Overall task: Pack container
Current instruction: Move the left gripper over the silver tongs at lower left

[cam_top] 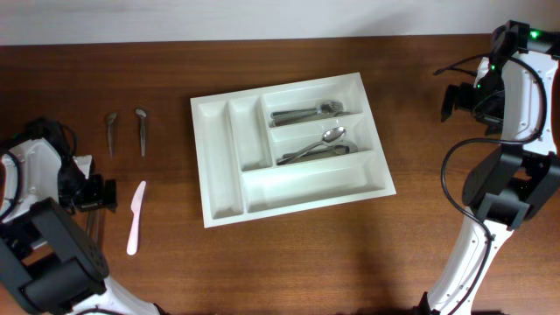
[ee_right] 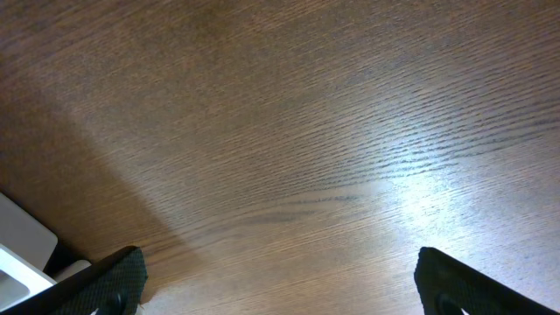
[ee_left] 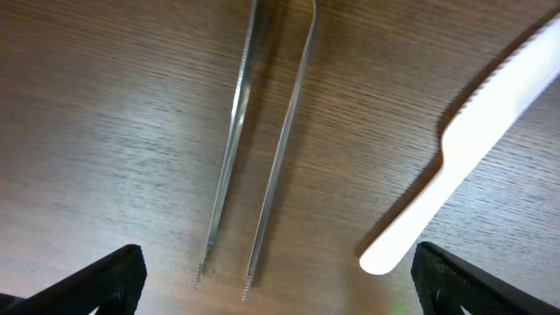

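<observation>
The container (cam_top: 219,166) is a large white tray in the middle of the table. Forks (cam_top: 306,112) lie in its top long compartment and spoons (cam_top: 315,147) in the one below. My left gripper (cam_top: 94,194) is open at the table's left. In the left wrist view the left gripper (ee_left: 280,284) hangs over two metal knives (ee_left: 262,149), their serrated tips between my fingers, with a white plastic knife (ee_left: 472,149) at the right. My right gripper (cam_top: 453,101) is open at the far right, and in its wrist view the right gripper (ee_right: 280,280) is over bare wood, holding nothing.
Two metal utensils (cam_top: 112,131) (cam_top: 141,129) lie side by side left of the tray. The white knife (cam_top: 136,217) lies below them, the two metal knives beside it. A corner of the tray (ee_right: 22,254) shows at the right wrist view's lower left.
</observation>
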Controlling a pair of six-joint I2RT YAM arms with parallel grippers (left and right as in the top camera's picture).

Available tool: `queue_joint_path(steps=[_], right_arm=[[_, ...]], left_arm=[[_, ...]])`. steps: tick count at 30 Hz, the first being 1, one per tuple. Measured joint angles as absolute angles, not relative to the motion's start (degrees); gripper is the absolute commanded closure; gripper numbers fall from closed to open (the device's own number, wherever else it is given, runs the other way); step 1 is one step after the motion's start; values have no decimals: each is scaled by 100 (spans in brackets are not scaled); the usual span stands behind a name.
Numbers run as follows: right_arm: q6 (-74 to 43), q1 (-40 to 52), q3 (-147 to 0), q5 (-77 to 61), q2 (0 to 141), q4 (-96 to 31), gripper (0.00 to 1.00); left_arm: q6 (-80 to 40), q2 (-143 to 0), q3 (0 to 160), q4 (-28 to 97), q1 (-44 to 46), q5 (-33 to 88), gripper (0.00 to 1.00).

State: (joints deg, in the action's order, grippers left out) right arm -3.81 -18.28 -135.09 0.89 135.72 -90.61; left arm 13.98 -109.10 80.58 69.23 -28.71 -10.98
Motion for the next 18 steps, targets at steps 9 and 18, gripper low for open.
queue_joint_path(steps=[9, 18], right_arm=[[-384, -1828, -13509, 91, 13572, -9061, 1], [-381, -1828, -13509, 89, 13572, -9061, 1]], left_arm=[[1426, -10973, 8034, 6766, -2915, -1094, 1], [1981, -10980, 8014, 6652, -3234, -722, 1]])
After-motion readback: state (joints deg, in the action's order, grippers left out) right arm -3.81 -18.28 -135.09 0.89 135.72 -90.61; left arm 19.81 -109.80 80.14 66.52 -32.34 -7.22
